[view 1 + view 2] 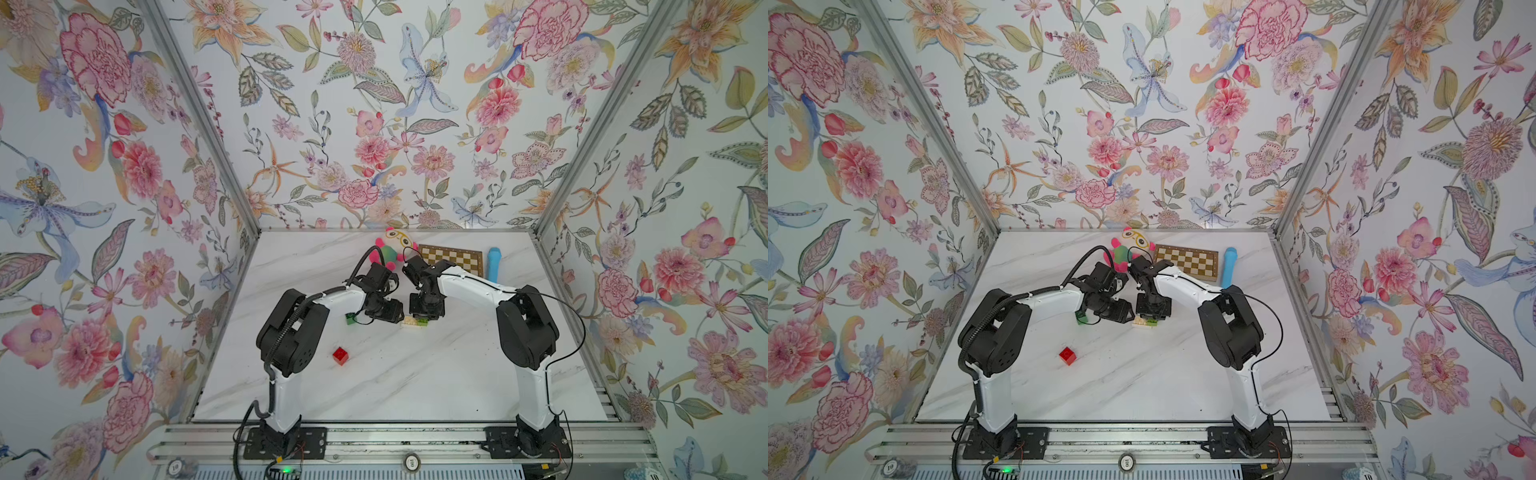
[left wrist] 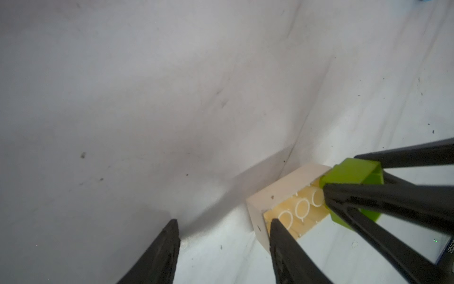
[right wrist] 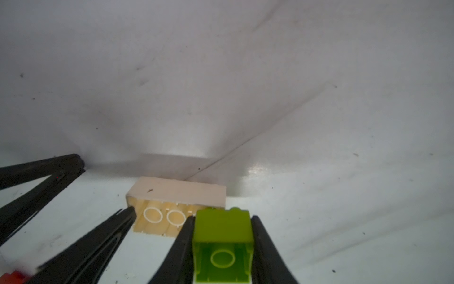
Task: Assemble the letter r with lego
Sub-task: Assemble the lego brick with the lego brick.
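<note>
The red brick (image 1: 340,356) lies alone on the table (image 1: 415,386). Farther in, the dark green brick (image 1: 351,319) sits beside the left gripper (image 2: 224,221), its jaws spread and empty, one finger at the cream brick (image 3: 177,194). The right gripper (image 3: 222,220) pinches the lime brick (image 3: 222,236) against the cream brick's other end.

1. Floral wallpaper (image 1: 374,124) covers three walls: one on the far side of the jaws and one out to each side of them.
2. Grey metal posts (image 1: 208,133) stand in the two far corners.
3. A white, marble-veined tabletop (image 1: 415,382) lies under the jaws, flecked with dark specks.
4. A soft grey shadow (image 3: 147,127) falls on it just ahead of the jaws.
5. A ribbed metal rail (image 1: 395,440) runs along the near edge, well apart from the jaws.
</note>
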Tool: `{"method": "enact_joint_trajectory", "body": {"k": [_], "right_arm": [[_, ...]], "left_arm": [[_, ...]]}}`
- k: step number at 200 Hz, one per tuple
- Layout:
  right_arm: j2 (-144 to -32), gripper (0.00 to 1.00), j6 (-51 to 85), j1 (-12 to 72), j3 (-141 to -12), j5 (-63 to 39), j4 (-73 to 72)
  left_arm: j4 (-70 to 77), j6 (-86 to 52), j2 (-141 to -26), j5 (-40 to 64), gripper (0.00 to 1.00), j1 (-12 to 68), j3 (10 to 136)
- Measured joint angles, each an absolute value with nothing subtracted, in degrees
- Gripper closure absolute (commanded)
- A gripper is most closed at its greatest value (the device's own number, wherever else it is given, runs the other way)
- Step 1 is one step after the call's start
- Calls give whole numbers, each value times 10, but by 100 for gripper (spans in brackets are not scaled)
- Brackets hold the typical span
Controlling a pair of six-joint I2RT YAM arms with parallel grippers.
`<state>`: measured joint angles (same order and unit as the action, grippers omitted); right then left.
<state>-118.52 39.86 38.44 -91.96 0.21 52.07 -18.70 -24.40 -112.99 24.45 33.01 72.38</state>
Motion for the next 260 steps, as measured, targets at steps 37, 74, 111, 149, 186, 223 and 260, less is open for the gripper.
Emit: {"method": "enact_joint_trajectory", "body": {"k": [37, 74, 111, 149, 186, 223, 260], "right_arm": [[-1192, 72, 399, 386, -927, 5, 528], [-1195, 72, 405, 392, -931, 11, 529], [-1196, 72, 411, 395, -932, 19, 529], [-1180, 72, 416, 396, -906, 22, 509], [-1173, 72, 416, 385, -891, 17, 496], [-1173, 72, 409, 382, -892, 10, 498], [-1183, 72, 403, 381, -907, 9, 513]], "left_arm": [[-177, -244, -1125, 251, 40, 330, 713], [-168, -246, -1122, 252, 40, 330, 706], [-168, -246, -1122, 252, 40, 330, 706], [-169, -246, -1122, 251, 40, 330, 706], [-179, -244, -1124, 254, 41, 330, 712], [-182, -244, -1126, 255, 41, 330, 716], [-183, -244, -1127, 255, 41, 330, 717]]}}
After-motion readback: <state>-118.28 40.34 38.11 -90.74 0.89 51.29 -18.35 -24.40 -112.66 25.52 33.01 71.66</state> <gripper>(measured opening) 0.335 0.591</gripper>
